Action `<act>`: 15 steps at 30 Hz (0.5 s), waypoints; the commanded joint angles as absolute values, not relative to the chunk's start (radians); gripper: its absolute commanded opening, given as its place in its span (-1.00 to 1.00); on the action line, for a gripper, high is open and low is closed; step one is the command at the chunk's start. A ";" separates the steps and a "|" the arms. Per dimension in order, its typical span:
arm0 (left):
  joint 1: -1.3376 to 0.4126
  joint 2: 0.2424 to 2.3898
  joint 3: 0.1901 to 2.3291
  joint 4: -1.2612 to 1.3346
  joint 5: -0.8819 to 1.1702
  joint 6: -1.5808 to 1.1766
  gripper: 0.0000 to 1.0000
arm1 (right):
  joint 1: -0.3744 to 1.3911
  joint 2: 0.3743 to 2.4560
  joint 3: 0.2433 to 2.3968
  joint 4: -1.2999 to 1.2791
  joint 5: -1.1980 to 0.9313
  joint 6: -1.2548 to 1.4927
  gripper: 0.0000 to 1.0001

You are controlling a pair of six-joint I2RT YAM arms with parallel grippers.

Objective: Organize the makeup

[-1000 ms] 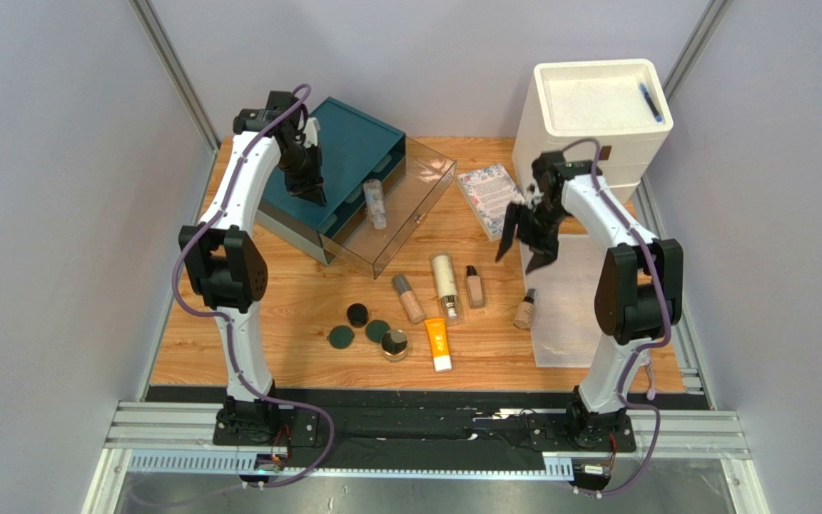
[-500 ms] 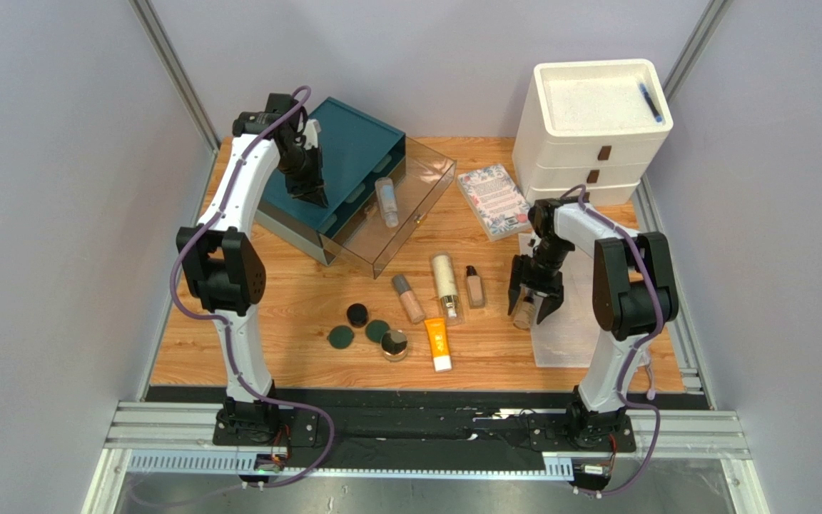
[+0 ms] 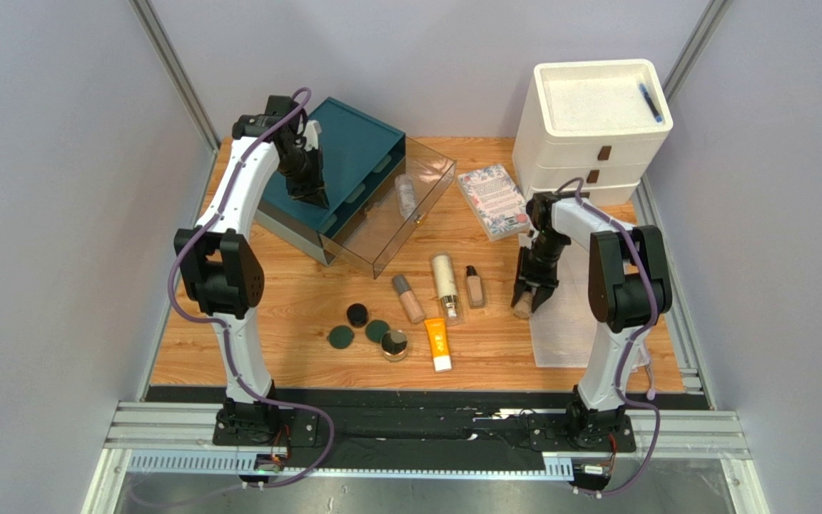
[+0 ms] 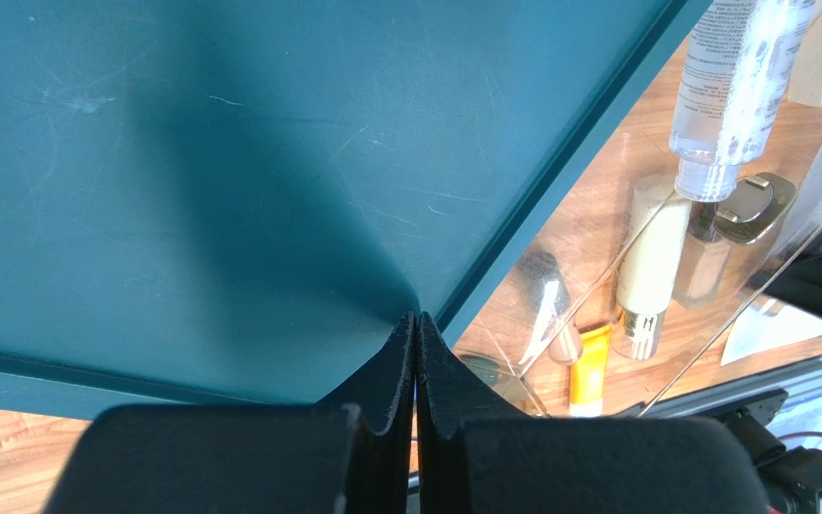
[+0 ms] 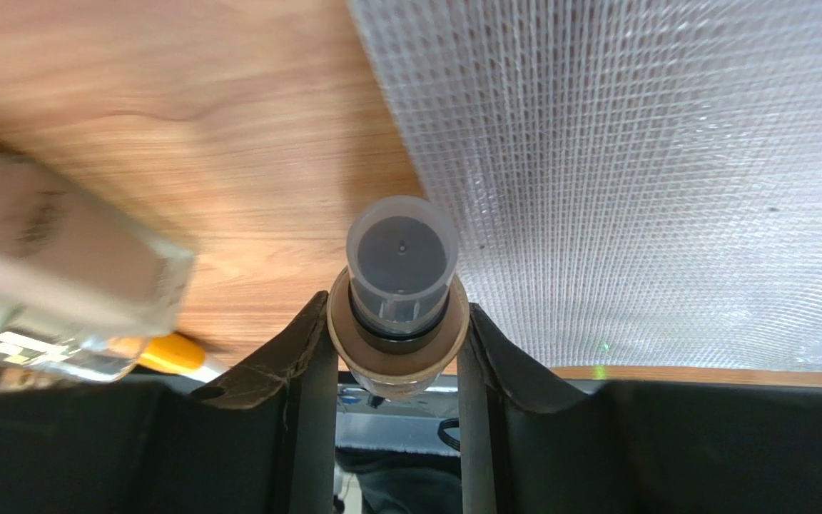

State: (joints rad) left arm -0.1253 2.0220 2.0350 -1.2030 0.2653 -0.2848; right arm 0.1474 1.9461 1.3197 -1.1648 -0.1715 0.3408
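My right gripper (image 3: 528, 298) (image 5: 394, 321) is shut on a small beige bottle with a clear cap (image 5: 401, 262), low over the wood beside the mesh pouch. My left gripper (image 3: 308, 193) (image 4: 416, 321) is shut and empty above the teal box (image 4: 222, 161). A clear tube (image 3: 406, 196) (image 4: 732, 86) lies in the clear drawer (image 3: 426, 171). On the table lie a beige bottle (image 3: 409, 299), a cream-gold bottle (image 3: 446, 284), a small tan bottle (image 3: 474, 287), an orange white-capped tube (image 3: 438, 343) and round dark compacts (image 3: 357, 314) (image 3: 341, 338) (image 3: 378, 330) (image 3: 394, 345).
The teal box (image 3: 351, 150) stands at the back left with the clear drawer pulled out of it. A patterned booklet (image 3: 493, 200) lies mid-back. A white drawer unit (image 3: 598, 129) stands back right. The clear mesh pouch (image 3: 576, 321) (image 5: 651, 161) lies at the right.
My right gripper came down from near the booklet to the beige bottle and closed on it. The clear tube rolled rightward in the clear drawer. The left arm barely moved.
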 commanded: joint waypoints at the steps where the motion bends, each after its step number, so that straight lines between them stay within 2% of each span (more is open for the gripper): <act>1: -0.144 2.066 1.976 -1.270 0.213 -0.276 -1.00 | 0.155 1.835 1.485 -1.155 -0.172 0.328 -1.00; 8: -0.152 2.059 1.950 -1.253 0.216 -0.287 -1.00 | 0.178 1.828 1.718 -1.057 -0.241 0.403 -1.00; 15: -0.169 2.059 1.939 -1.246 0.218 -0.298 -1.00 | 0.262 1.985 2.034 -1.019 -0.322 0.492 -1.00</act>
